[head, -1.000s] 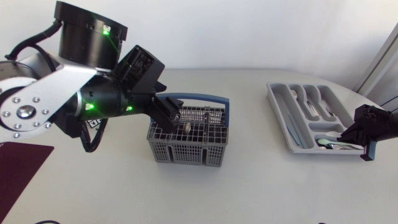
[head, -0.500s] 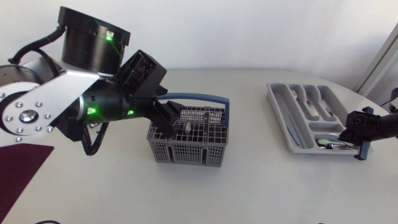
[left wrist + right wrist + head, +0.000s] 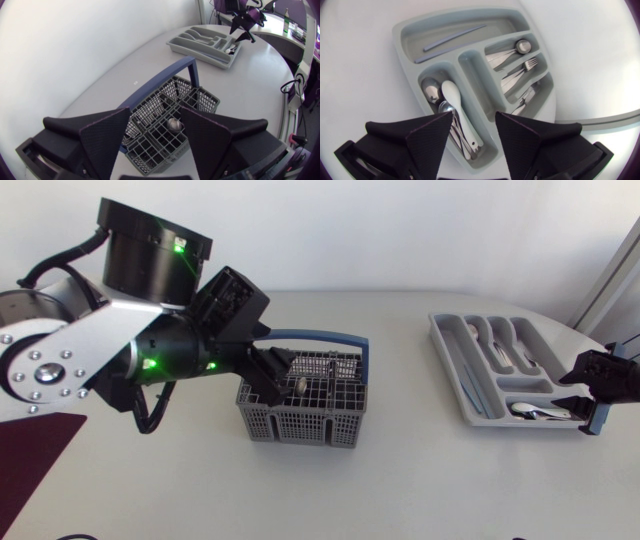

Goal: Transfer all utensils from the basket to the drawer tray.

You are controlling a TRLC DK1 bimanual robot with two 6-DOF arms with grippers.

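The grey mesh basket with a blue handle stands mid-table. One metal utensil sticks up inside it. My left gripper hangs open just over the basket's left side; in the left wrist view the utensil's round end shows between and below the fingers. The grey drawer tray lies at the right. My right gripper stands open over its near end. In the right wrist view, a white spoon and metal spoons lie in the compartment under the open right gripper, untouched.
Other tray compartments hold forks, a spoon and two thin sticks. A dark red mat lies at the table's front left. Bare white table separates the basket and tray.
My right gripper has opened and drawn slightly back from the tray's near compartment, leaving the spoon it held lying there. The left arm has shifted only a little over the basket.
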